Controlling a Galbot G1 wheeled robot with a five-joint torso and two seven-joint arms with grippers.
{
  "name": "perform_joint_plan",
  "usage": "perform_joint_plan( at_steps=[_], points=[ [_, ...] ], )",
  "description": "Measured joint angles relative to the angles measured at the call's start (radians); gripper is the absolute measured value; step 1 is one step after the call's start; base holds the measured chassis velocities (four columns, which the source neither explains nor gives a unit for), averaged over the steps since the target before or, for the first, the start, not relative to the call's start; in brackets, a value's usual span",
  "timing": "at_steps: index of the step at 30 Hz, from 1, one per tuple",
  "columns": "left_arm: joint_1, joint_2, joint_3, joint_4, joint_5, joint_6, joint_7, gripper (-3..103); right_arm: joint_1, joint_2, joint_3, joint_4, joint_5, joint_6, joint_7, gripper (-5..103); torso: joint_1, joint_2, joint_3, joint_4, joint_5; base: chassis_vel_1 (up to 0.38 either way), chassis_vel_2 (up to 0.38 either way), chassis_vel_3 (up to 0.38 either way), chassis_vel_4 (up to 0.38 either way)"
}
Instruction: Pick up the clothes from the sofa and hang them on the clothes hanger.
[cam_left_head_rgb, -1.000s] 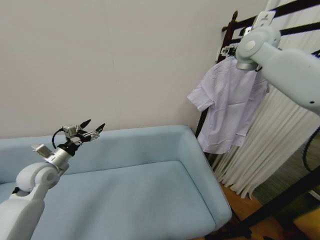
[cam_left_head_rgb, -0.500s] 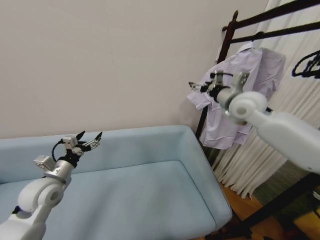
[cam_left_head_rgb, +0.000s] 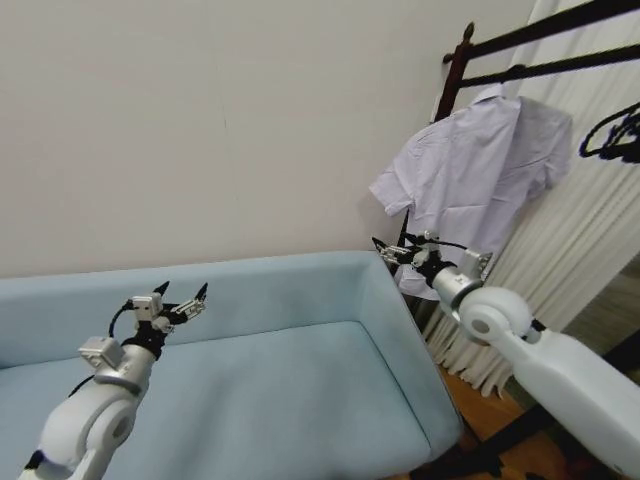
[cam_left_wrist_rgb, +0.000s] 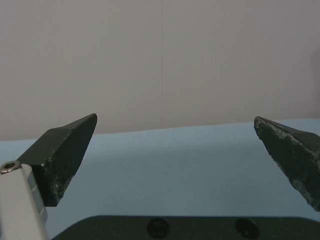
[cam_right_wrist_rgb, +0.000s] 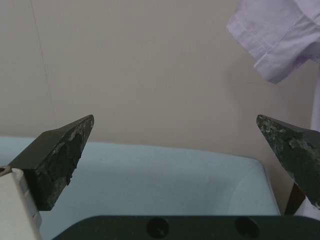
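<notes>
Plain wall (cam_left_head_rgb: 200, 120) behind. Head view: shirt (cam_left_head_rgb: 470, 180) is hanging on rack (cam_left_head_rgb: 458, 70) and sofa (cam_left_head_rgb: 300, 390) is showing no clothes, so task is looking done. Left gripper (cam_left_head_rgb: 181, 292) is hovering over sofa, right gripper (cam_left_head_rgb: 402, 250) in front of shirt. Left wrist view: fingers (cam_left_wrist_rgb: 65, 155) are gaping wide, empty. Right wrist view: fingers (cam_right_wrist_rgb: 55, 155) are gaping wide, empty.

Above and beyond the right gripper (cam_left_head_rgb: 390, 245), the shirt (cam_left_head_rgb: 470, 170) covers whatever holds it on the rack (cam_left_head_rgb: 455, 75) and hides the middle of the rack's post, so how it hangs cannot be told. Out to that gripper's right, a black hanger (cam_left_head_rgb: 605, 135) and the rack's bars run off the picture's edge. Under the left gripper (cam_left_head_rgb: 182, 290), the sofa (cam_left_head_rgb: 300, 400) is cut off on its left and along its near side.
</notes>
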Motion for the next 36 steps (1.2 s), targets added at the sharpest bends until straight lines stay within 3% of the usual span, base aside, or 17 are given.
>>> perform_joint_plan(
  at_steps=[4, 9, 11, 19, 28, 36],
  points=[
    [0.063, -0.094, 0.014, -0.025, 0.086, -0.029, 0.000, 100, -0.121, 0.059, 0.031, 0.060, -0.109, -0.020, 0.068, 100, 0.000, 0.000, 0.000, 0.0000, -0.0004, 0.000, 0.000, 0.000, 0.000],
    [0.100, -0.161, 0.044, -0.042, 0.149, -0.057, 0.001, 100, -0.209, 0.115, 0.053, 0.108, -0.179, -0.036, 0.111, 100, 0.000, 0.000, 0.000, 0.0000, -0.0003, 0.000, 0.000, 0.000, 0.000],
    [0.136, -0.208, 0.071, -0.063, 0.200, -0.076, 0.004, 100, -0.297, 0.170, 0.096, 0.142, -0.268, -0.035, 0.087, 100, 0.000, 0.000, 0.000, -0.0002, -0.0001, 0.000, 0.000, 0.000, 0.000],
    [0.189, -0.295, 0.146, -0.087, 0.325, -0.125, 0.044, 100, -0.453, 0.348, 0.135, 0.219, -0.454, -0.022, -0.005, 100, 0.000, 0.000, 0.000, -0.0002, -0.0002, 0.000, 0.000, 0.000, 0.000],
    [0.214, -0.357, 0.160, -0.081, 0.440, -0.177, 0.073, 100, -0.516, 0.452, 0.145, 0.238, -0.611, -0.038, 0.015, 100, 0.000, 0.000, 0.000, 0.0001, -0.0003, 0.000, 0.000, 0.000, 0.000],
    [0.202, -0.332, 0.170, -0.075, 0.439, -0.176, 0.082, 100, -0.577, 0.488, 0.151, 0.284, -0.613, -0.066, 0.024, 100, 0.000, 0.000, 0.000, -0.0002, -0.0003, 0.000, 0.000, 0.000, 0.000]
  ],
)
